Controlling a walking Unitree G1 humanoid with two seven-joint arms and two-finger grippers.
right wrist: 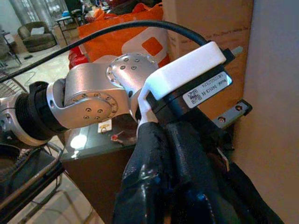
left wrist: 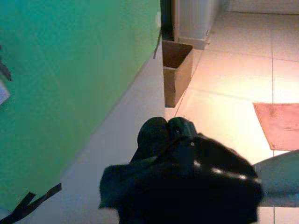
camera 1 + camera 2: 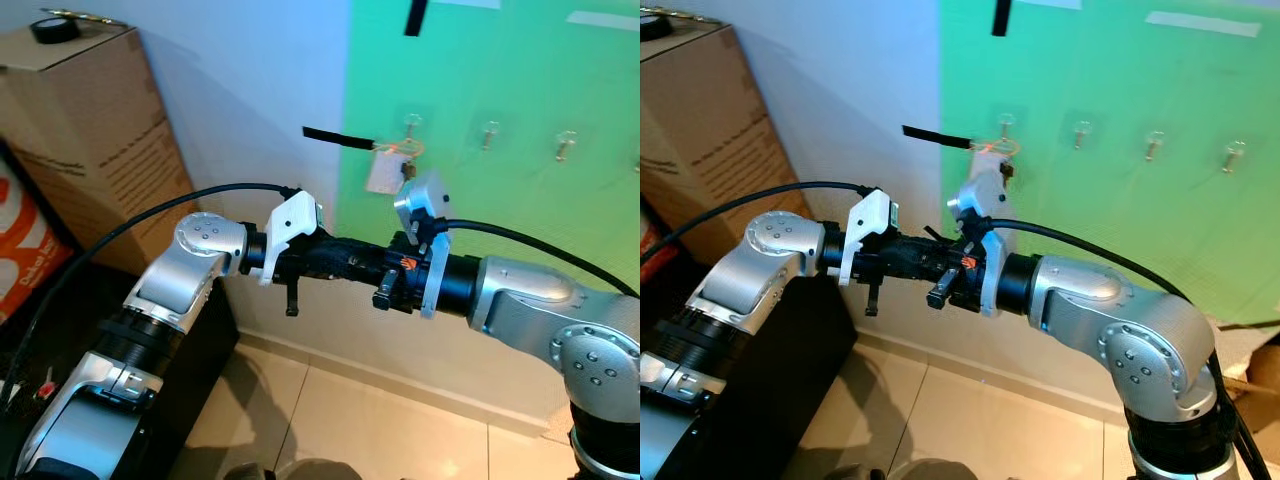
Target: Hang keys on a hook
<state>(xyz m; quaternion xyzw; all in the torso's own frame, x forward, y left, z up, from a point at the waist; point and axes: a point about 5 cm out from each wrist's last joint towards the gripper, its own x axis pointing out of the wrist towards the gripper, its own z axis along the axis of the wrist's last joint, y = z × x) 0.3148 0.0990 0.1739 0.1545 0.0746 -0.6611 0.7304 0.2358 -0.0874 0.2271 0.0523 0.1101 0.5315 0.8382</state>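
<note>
A bunch of keys with a white tag [image 3: 385, 171] and an orange ring hangs from the leftmost hook [image 3: 412, 124] on the green wall panel [image 3: 520, 220]. Below and in front of it my two arms meet, with their black fingers overlapping end to end. The left gripper [image 2: 168, 129] points right, shut and empty, with its tips against the right wrist. Facing it, the right gripper [image 1: 161, 140] points left, also shut and empty, and reaches the left wrist's white camera mount [image 1: 187, 77].
Three more hooks [image 3: 489, 132] [image 3: 566, 145] stand bare to the right. A tall cardboard box [image 3: 90, 130] with a tape roll [image 3: 55, 28] on top stands at left, beside an orange bag [image 3: 25, 240]. A black cabinet [image 3: 190, 350] sits under the left arm. Tiled floor lies below.
</note>
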